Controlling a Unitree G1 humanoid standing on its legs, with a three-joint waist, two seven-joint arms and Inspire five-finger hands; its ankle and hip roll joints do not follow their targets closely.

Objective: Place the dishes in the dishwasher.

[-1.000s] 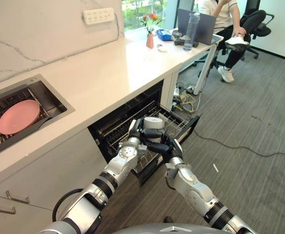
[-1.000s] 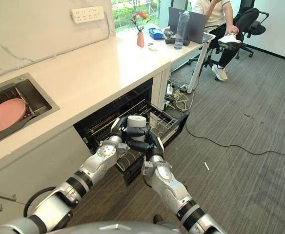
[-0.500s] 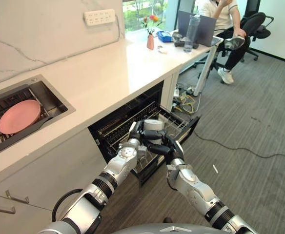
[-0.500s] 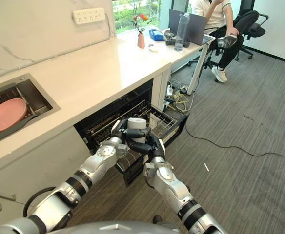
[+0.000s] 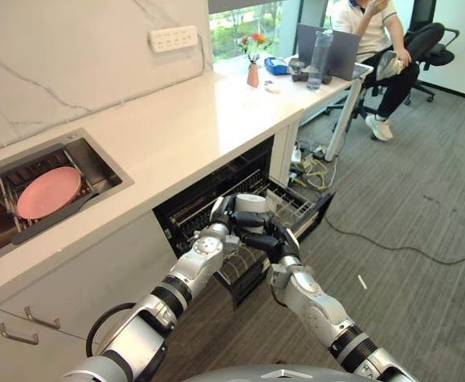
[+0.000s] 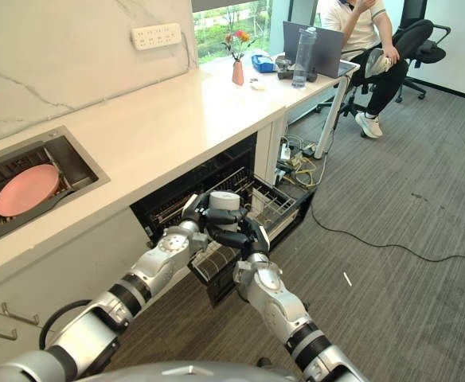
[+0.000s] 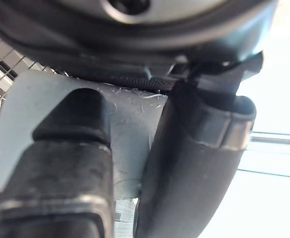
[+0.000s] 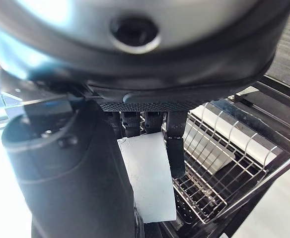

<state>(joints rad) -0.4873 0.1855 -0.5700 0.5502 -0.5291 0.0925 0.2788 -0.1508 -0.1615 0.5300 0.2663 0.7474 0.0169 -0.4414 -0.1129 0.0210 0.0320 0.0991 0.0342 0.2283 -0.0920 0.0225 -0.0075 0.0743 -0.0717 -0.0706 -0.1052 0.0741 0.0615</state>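
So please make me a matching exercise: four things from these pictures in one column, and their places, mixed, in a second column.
Things:
1. pink plate
2. white cup
3. vase with flowers
4. wire rack

Places:
A. far end of the counter
B. in the sink
C. pulled out of the dishwasher
D. between the left hand and right hand

Pairs: 1-B, 2-D, 3-A, 4-C

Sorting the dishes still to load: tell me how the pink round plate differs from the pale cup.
The pink round plate is flat and lies in the sink rack; the pale cup is cylindrical, held over the pulled-out dishwasher rack. The left hand and the right hand grip the cup; the plate lies untouched.
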